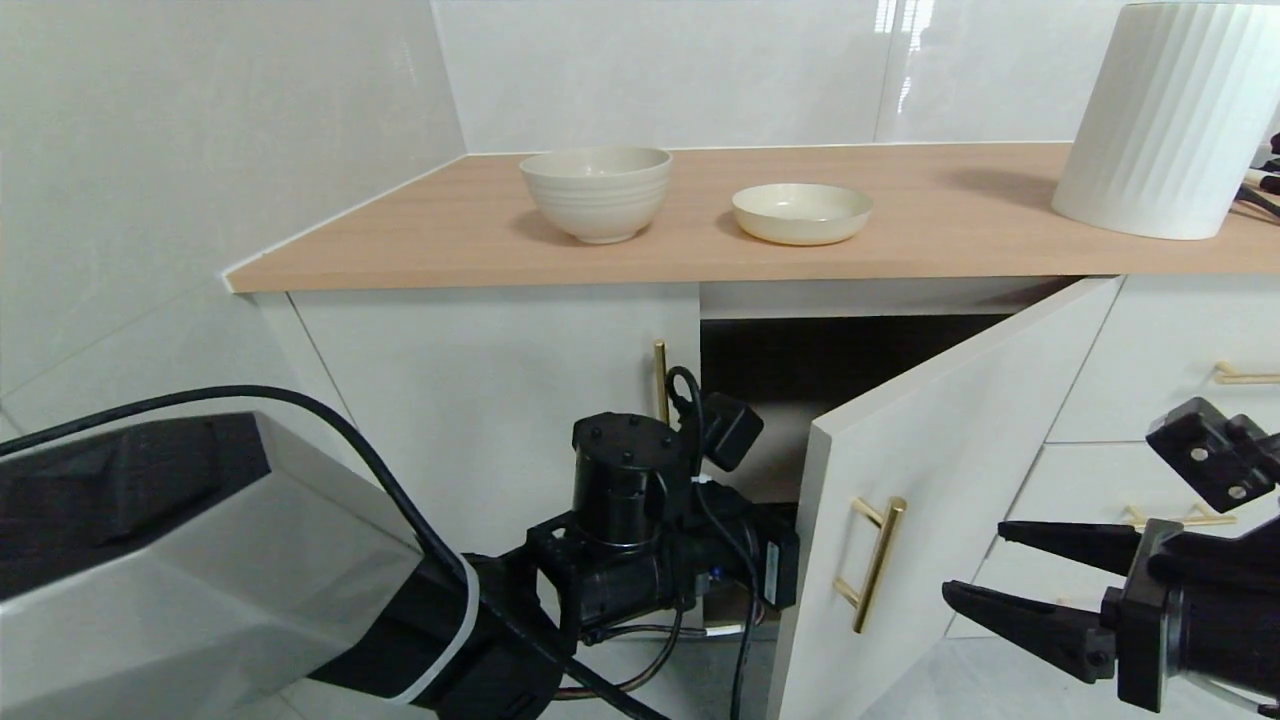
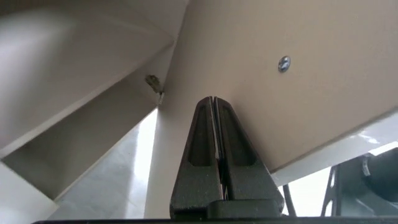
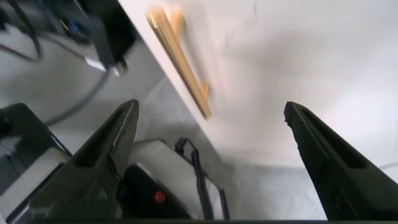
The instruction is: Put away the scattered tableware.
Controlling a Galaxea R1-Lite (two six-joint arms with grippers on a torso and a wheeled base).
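A deep cream bowl (image 1: pixel 597 193) and a shallow cream dish (image 1: pixel 801 212) stand side by side on the wooden counter (image 1: pixel 450 240). Below them a white cabinet door (image 1: pixel 940 470) with a gold handle (image 1: pixel 875 562) stands partly open. My left arm (image 1: pixel 640 530) is low in the opening, its end hidden behind the door. My left gripper (image 2: pixel 213 102) is shut and empty, tips against the door's inner face (image 2: pixel 323 74). My right gripper (image 1: pixel 980 565) is open and empty just outside the door. The gold handle (image 3: pixel 180 59) lies ahead of my right gripper (image 3: pixel 211 106).
A tall white ribbed container (image 1: pixel 1170 120) stands on the counter at the right, with dark utensils (image 1: pixel 1262 180) beside it. Drawers with gold pulls (image 1: pixel 1245 377) lie right of the open door. A tiled wall closes the left side. The cabinet interior (image 1: pixel 830 360) is dark.
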